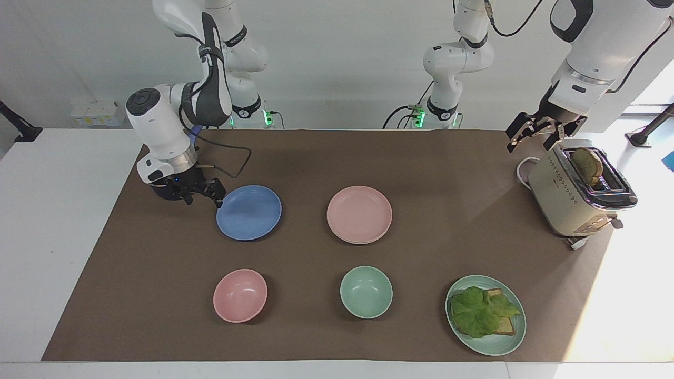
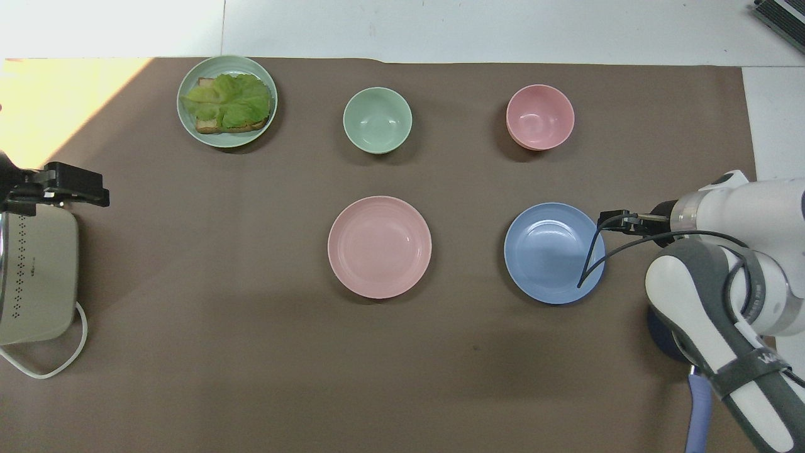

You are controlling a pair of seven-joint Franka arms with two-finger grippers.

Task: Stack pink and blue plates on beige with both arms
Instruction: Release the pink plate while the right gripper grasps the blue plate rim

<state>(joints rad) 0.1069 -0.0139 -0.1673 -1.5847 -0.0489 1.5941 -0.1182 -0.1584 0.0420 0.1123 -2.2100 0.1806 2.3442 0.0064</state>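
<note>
At the right arm's end of the desk, still coming down towards the blue plate (image 1: 249,212): right pincer (image 1: 205,196), tips apart for the rim nearest that arm, nothing grasped yet, seemingly aiming for an edge pinch. Over the toaster (image 1: 566,202) at the left arm's end: left pincer (image 1: 538,134), released and empty, waiting. Mid-desk, pink plate (image 1: 359,213) lying flat on what looks like the beige plate (image 1: 363,242), only a pale rim peeping beneath; so pink apparently done, blue yet to be stacked. Farther from the robots: pink bowl (image 1: 240,295) and mint bowl (image 1: 366,291), both empty; mint plate (image 1: 495,345) carrying lettuce on toast. In the toaster's slot, one bread slice.
</note>
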